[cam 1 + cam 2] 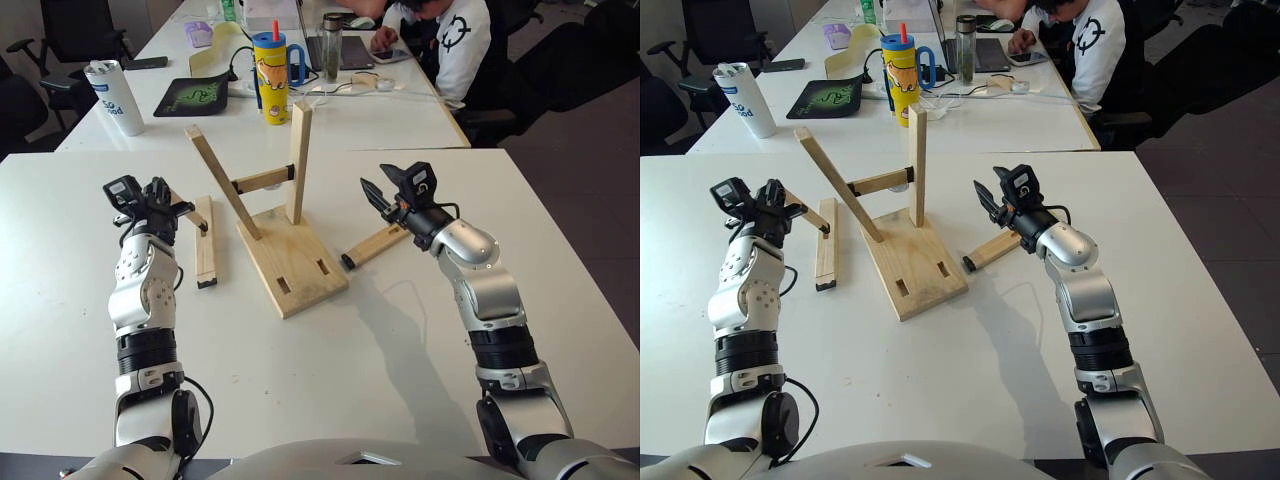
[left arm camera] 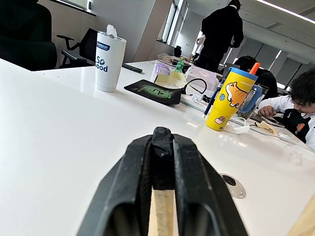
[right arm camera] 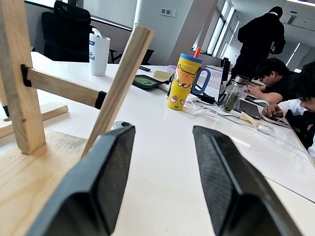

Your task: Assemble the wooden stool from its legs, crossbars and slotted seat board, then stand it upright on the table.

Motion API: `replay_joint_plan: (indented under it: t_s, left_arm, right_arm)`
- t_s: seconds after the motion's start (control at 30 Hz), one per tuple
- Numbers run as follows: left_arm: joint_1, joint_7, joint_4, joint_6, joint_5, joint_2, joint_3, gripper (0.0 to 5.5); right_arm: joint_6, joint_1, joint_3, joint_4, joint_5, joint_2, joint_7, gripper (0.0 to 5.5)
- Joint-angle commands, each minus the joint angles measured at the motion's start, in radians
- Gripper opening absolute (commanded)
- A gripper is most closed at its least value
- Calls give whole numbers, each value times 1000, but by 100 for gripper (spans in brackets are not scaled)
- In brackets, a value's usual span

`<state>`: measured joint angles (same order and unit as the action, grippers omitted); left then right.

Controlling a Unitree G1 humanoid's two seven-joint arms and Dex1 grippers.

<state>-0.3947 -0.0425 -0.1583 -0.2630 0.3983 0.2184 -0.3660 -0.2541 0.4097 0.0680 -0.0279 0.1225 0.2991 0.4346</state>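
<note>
Judging the step in hand as seating the last two legs, with two slots [image 1: 283,285] lying empty at the near end of the seat [image 1: 295,250], itself flat on the surface [image 1: 330,400].

Pinching a crossbar [image 2: 162,216] narrowly in the left hand [image 1: 165,205], just left of the seat, the bar's far end meeting a loose leg [image 1: 205,240] lying flat there; plugged in or merely touching, hard to tell. Holding the right hand [image 1: 383,190] wide and empty, hovering just right of the seat, near a second loose leg [image 1: 378,244] lying with one end close to the seat's edge.

Probably calling for a square left grip so the bar is not twisting, for bringing each leg straight down over its slot, and for steadying the seat with the free hand.

Watching the tilted leg [image 1: 222,180], leaning left over the loose one and likely crowding the left hand's path; beside it, an upright leg [image 1: 298,160], tied in by a fitted bar [image 1: 262,181].

Sitting farther off on the next surface [image 1: 400,110]: cup [image 1: 115,95], mat [image 1: 195,95], tumbler [image 1: 270,78], bottle [image 1: 332,45], all well apart and not hindering.
</note>
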Motion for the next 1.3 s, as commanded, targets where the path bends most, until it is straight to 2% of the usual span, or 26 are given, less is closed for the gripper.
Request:
replay_joint_plan:
  t_s: [0.03,0.4,0.83,1.3]
  left_arm:
    - [15,-10,-12,7,-18,0,-12,44]
    - [6,-11,-65,41,-1,-46,-29,44]
    - [-5,6,6,29,-32,-31,11,44]
    - [4,7,-43,22,-67,-24,10,44]
  right_arm:
    - [8,-11,7,1,-17,3,-1,217]
    - [14,-14,7,0,-26,6,1,217]
    - [36,-9,14,8,-41,5,6,217]
    - [38,-5,13,15,-41,5,6,217]
